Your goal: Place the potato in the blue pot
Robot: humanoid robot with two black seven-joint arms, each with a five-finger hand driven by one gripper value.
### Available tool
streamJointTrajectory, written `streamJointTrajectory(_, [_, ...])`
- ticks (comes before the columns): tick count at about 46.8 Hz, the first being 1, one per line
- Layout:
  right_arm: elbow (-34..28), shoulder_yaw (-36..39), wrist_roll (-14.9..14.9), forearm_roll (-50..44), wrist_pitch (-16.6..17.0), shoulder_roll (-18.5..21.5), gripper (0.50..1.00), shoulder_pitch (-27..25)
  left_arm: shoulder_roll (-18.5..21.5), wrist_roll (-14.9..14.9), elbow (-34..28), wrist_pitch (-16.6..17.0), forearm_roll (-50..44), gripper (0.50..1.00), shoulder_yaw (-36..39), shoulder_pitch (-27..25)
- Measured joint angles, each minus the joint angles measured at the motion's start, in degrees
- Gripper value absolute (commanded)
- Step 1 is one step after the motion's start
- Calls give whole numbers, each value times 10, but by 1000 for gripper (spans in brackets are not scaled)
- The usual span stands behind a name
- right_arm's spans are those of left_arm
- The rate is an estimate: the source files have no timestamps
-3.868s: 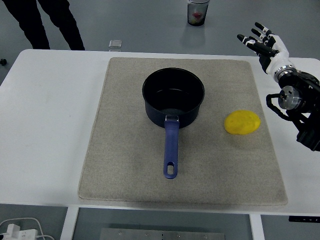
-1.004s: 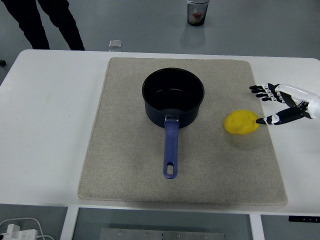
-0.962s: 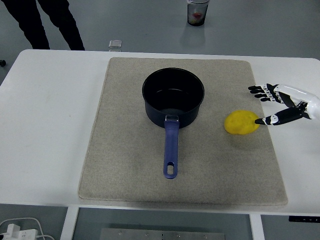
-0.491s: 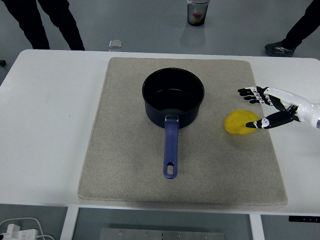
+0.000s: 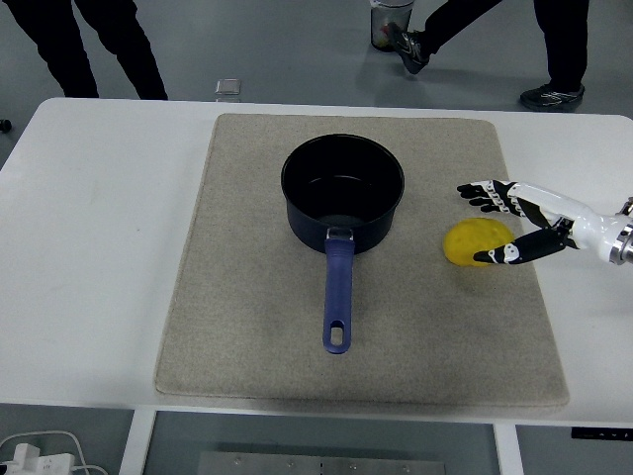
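A dark blue pot stands empty at the middle of the grey mat, its blue handle pointing toward the near edge. A yellow potato lies on the mat to the pot's right. My right hand reaches in from the right edge, fingers spread over the potato's far side and thumb against its near right side. The fingers have not closed around it. The left arm does not show.
The white table extends to the left of the mat. Beyond the far edge are a small clear box, a cup on the floor, and legs of people walking.
My right hand came down from high at the right and moved left until its spread fingers frame the potato. A person has walked into view at the top right.
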Motion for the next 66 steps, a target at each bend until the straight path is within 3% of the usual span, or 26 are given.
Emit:
streamJointTrajectory(27, [-17,-3,31,-58,-37,16,932,-17,0,0,0,0,0,996,0,0])
streamJointTrajectory(44, [-27,-4,33,-73,-58,28,928,-29,0,0,1,0,0,996,0,0])
streamJointTrajectory(66, [-46,-1,34,-84,-67,38,877,-35,0,0,-1,0,0,996,-1,0])
